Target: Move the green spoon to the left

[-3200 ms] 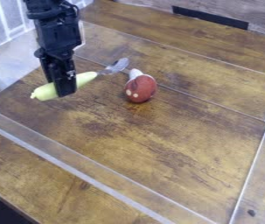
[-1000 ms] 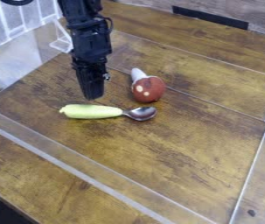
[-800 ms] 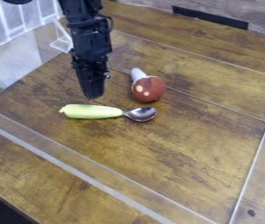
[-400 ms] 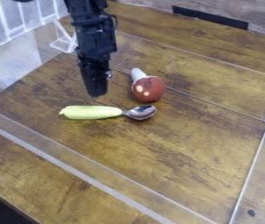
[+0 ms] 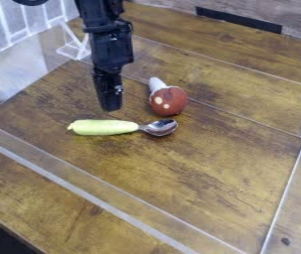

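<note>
The green spoon lies flat on the wooden table, its yellow-green handle pointing left and its silver bowl to the right. My gripper hangs just behind the spoon's handle, pointing steeply down, its jaws shut with nothing between them. A small gap separates its tip from the spoon.
A red-brown rounded object with a white tip rests just behind the spoon's bowl, right of the gripper. A clear low wall rims the table surface at the front and left. Bare wood stretches to the front and right.
The gripper has stayed above the spoon's handle, shifting slightly right and rolling a little. The spoon lies where it was a second ago.
</note>
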Controlling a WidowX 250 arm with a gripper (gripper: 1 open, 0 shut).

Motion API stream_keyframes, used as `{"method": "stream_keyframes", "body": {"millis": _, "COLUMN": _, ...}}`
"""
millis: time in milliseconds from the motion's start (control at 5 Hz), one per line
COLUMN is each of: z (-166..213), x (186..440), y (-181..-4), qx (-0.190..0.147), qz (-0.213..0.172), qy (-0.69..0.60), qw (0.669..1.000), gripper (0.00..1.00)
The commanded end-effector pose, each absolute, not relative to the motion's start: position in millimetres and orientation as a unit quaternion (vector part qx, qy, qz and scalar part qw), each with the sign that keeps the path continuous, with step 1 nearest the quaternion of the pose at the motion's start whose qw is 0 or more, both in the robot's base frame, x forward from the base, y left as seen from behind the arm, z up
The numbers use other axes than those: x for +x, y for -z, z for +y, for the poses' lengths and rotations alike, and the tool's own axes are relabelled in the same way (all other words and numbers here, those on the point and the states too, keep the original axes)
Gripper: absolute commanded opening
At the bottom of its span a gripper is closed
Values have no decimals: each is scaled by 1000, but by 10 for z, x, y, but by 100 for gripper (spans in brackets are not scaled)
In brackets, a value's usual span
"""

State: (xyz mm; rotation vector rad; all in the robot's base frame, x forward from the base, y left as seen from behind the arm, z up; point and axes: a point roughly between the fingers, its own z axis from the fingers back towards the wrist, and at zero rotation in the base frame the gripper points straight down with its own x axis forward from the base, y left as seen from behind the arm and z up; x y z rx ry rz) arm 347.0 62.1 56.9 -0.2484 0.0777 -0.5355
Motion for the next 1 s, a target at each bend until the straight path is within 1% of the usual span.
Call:
{"method": "stream_keyframes", "body": {"millis": 0, "z": 647, "x": 3443, "y": -640, "qx": -113, "qz": 18, "qy": 244, "qw": 963, "gripper": 0}}
{"method": "stream_keyframes", "body": {"millis": 200, "z": 658, "x": 3417, "y": -630, "qx": -116, "qz": 17, "qy": 222, "qw": 968, "gripper": 0}}
{"method": "stream_keyframes", "body": {"millis": 600, "z": 703, "x": 3463, "y": -659, "qx": -122, "qz": 21, "qy": 213, "qw": 969, "gripper": 0}}
{"method": "stream_keyframes", "body": {"millis": 800, "z": 757, "x": 3451, "y": -574, "qx": -129, "qz": 26, "qy": 228, "qw": 965, "gripper": 100}}
